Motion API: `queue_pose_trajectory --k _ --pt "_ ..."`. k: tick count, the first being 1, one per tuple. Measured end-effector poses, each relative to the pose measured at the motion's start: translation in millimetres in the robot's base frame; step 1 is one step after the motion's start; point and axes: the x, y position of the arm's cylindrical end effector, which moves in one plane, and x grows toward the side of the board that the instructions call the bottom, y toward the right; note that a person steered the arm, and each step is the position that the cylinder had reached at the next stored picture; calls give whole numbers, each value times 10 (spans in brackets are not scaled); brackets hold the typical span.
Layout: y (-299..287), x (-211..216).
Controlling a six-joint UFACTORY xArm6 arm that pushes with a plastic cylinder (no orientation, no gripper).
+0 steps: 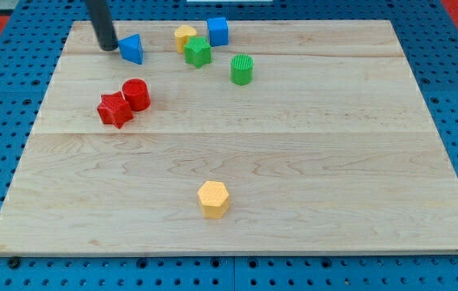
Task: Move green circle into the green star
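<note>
The green circle (242, 69) stands in the upper middle of the wooden board (309, 162). The green star (198, 52) lies up and to its left, a short gap apart. My tip (108, 47) rests near the board's upper left, just left of a blue triangle-like block (132, 48), far left of both green blocks.
A yellow block (184, 37) touches the green star's upper left and a blue cube (217, 31) sits at its upper right. A red star (115, 110) and red cylinder (136, 94) touch at the left. A yellow hexagon (213, 199) lies at the bottom middle.
</note>
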Motion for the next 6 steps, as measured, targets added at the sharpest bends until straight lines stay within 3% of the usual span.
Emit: queue_pose_trajectory --k 1,3,4,5,6 --pt "770 -31" --pt "1000 941" --pt "1655 1079" --pt "2121 1037" --pt "2054 587"
